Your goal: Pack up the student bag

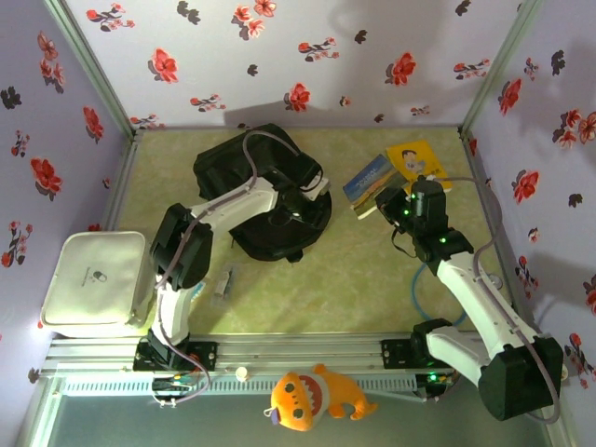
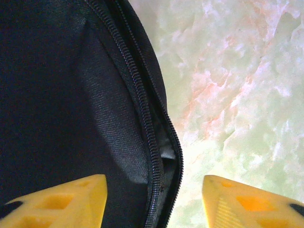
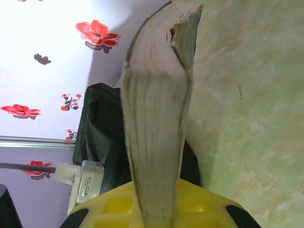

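One book (image 3: 156, 142) clamped between right gripper (image 3: 156, 211) fingers, title unreadable. Student bag (image 2: 47, 95) zip (image 2: 142, 109) straddled by left gripper (image 2: 154, 199), fingers apart. White case (image 1: 98, 279) logo illegible.

The bench (image 1: 354, 279) has a pale green marbled top, and the student bag (image 1: 265, 200) lies on it. To the bag's right lies a yellow book (image 1: 421, 158), with a blue-covered book (image 1: 366, 182) between the two; whether that one rests flat is unclear. A small clear object (image 1: 223, 281) lies just nearside of the bag, and a white hard case (image 1: 98, 279) sits farther to its near left
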